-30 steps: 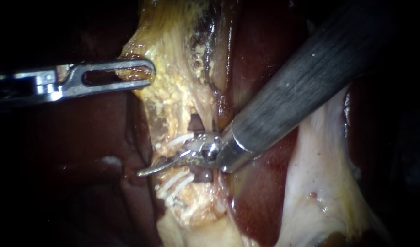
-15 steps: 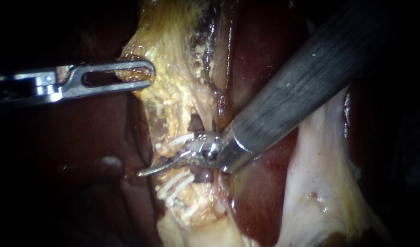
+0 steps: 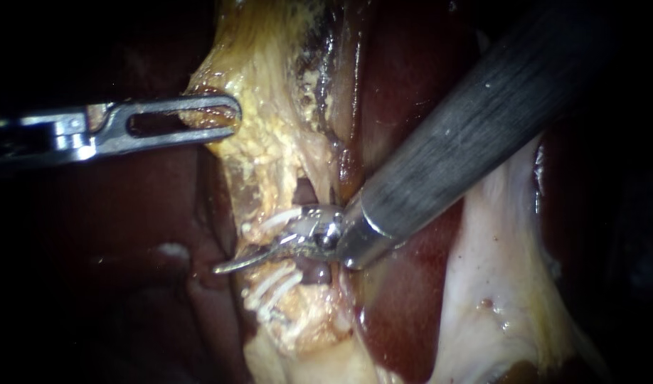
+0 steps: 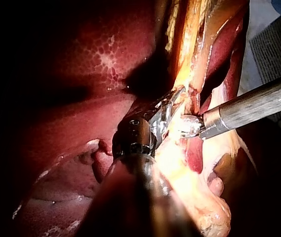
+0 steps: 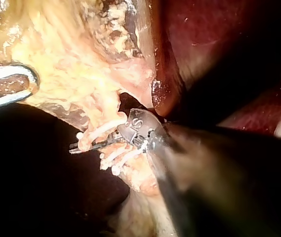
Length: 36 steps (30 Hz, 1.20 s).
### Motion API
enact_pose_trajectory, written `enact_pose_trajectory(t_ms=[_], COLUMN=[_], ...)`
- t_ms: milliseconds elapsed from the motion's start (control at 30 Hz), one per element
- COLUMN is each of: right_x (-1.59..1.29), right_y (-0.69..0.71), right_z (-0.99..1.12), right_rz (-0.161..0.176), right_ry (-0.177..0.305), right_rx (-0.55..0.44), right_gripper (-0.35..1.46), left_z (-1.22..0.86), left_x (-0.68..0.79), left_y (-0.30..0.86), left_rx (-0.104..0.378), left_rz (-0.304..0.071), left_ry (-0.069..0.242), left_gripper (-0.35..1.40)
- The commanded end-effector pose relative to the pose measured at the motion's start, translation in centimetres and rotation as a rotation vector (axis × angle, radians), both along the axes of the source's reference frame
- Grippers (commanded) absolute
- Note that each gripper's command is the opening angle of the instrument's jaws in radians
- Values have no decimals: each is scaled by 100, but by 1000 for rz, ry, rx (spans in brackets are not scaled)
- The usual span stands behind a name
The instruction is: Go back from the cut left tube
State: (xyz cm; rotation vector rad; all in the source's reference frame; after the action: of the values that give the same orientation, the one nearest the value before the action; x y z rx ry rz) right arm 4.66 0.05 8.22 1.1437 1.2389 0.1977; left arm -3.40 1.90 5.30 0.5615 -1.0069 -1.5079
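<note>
Yellow tissue (image 3: pixel 269 149) held in left pincer (image 3: pixel 227 117); right pincer (image 3: pixel 230 266) closed between clips (image 3: pixel 275 281)

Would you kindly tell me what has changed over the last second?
Nothing has visibly changed. The left instrument still grips the yellow tissue, and the right instrument still lies with its tip between the white clips, not yet drawn back.

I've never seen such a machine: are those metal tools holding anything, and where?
The left instrument, slotted metal jaws shut, grips the yellow fatty tissue at its edge. Whether the right instrument among the white clips holds anything cannot be told.
</note>
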Motion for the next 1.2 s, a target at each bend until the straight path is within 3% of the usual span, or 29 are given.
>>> enact_pose_trajectory(t_ms=[33,133,200,333,433,833,1033,1200], right_x=[-1,-6,-9,-13,-15,-31,-49,-71], right_y=[0,0,0,-1,-1,0,8,20], right_z=[0,0,1,0,0,-6,-17,-30], right_rz=[-2,4,9,10,9,18,27,53], right_ry=[2,-1,-3,-3,-3,-9,-23,-25], right_rx=[-1,-3,-4,-5,-5,-7,-30,-82], right_gripper=[-21,34,57,78,86,79,81,99], left_z=[0,0,0,0,0,0,0,1], left_x=[0,1,2,2,2,5,6,6], left_y=[0,0,0,0,-1,-1,-1,-2], left_rx=[0,0,0,0,0,0,0,-1], left_rz=[0,0,1,1,1,2,3,3], left_ry=[0,0,0,-1,-1,-1,-2,-2], left_gripper=[-35,-35,-35,-35,-35,-35,-35,-35])
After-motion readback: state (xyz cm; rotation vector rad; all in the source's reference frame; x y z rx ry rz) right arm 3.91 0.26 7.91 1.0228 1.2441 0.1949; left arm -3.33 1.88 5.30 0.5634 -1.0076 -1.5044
